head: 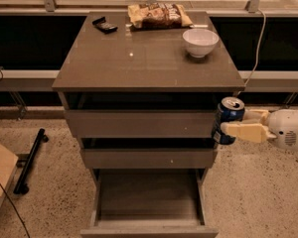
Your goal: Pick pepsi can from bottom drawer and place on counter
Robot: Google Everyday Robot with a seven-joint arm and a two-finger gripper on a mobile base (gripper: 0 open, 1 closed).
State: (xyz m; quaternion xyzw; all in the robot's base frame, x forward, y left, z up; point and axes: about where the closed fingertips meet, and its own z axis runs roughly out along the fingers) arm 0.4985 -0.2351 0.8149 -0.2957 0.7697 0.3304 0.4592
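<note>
Tool [229, 126] grasping pepsi can [232, 111] right of drawers; counter [139, 63] glossy, holds bowl [200, 41]; floor [54, 182] speckled.

White bowl [200, 42] stood right of and nearer the camera than a crinkled snack bag [159, 15]; a small flat black object [105, 25] lay just left of the bag. On the speckled floor [268, 192], at left, a black bar [30, 161] lay beside a cardboard box [0, 175]. A white cable [259, 38] hung at upper right.
</note>
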